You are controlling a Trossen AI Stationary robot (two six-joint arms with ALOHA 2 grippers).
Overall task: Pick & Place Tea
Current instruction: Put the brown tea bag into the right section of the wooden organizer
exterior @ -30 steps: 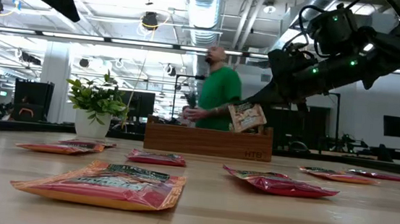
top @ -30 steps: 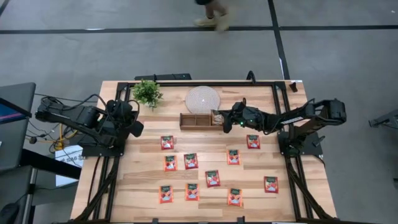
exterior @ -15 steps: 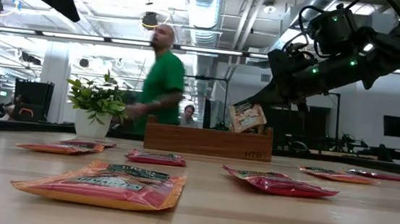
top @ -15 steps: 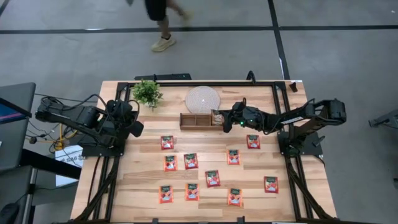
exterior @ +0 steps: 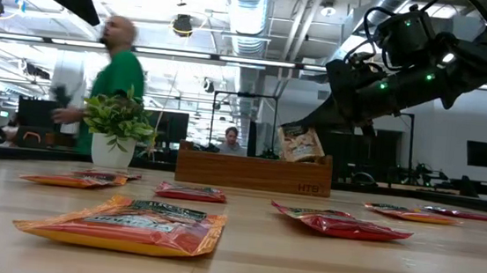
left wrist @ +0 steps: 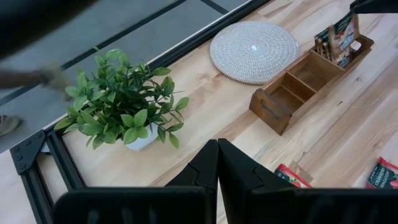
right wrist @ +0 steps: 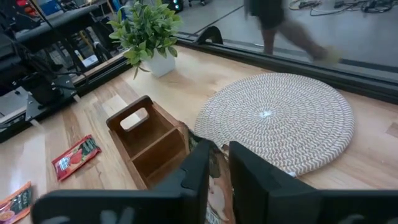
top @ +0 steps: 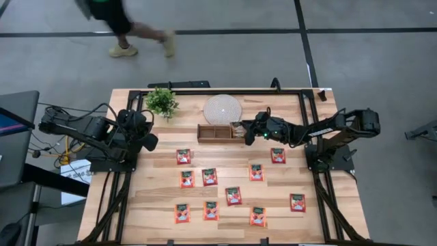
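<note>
A potted plant (top: 162, 102), round woven mat (top: 222, 108) and wooden tray (top: 215, 132).

arms (top: 95, 130): dark, jointed | green lights | black cables

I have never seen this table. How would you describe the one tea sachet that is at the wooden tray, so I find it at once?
Start from the round white woven mat at the table's far edge; the brown wooden tray with three compartments lies just in front of it. At the tray's end nearest the right arm, between the fingers of the right pincer, is the pale beige sachet. It stands on edge, tilted, while the red-orange sachets lie flat on the table.
</note>
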